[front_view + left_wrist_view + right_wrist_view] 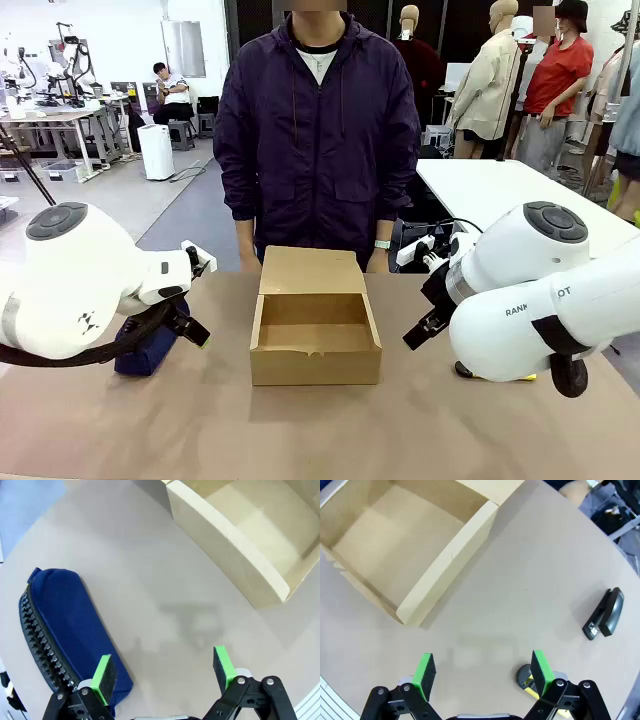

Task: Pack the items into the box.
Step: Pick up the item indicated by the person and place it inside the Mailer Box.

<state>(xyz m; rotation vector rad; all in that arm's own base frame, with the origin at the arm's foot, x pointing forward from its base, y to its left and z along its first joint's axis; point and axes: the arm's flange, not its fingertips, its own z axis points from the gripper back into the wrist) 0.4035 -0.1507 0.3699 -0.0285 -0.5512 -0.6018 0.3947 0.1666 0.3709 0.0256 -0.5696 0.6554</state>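
The brown cardboard box [315, 330] stands open and empty at the table's middle, its lid flap up on the far side. In the left wrist view my left gripper [163, 667] hangs open above bare table. Its left pad is over the edge of the navy zippered pouch [65, 625], and the box [240, 540] lies ahead to the right. My right gripper [482, 670] is open too. The yellow-and-black utility knife [527, 680] peeks out beside its right finger, the black stapler [605, 614] lies farther right, and the box [445, 565] is ahead to the left. The pouch [150, 350] is partly hidden behind my left arm.
A person [318, 130] in a dark jacket stands at the far edge right behind the box, hands low at the table [320, 430] edge. Both bulky white arms flank the box. A white table [500, 190] stands behind on the right.
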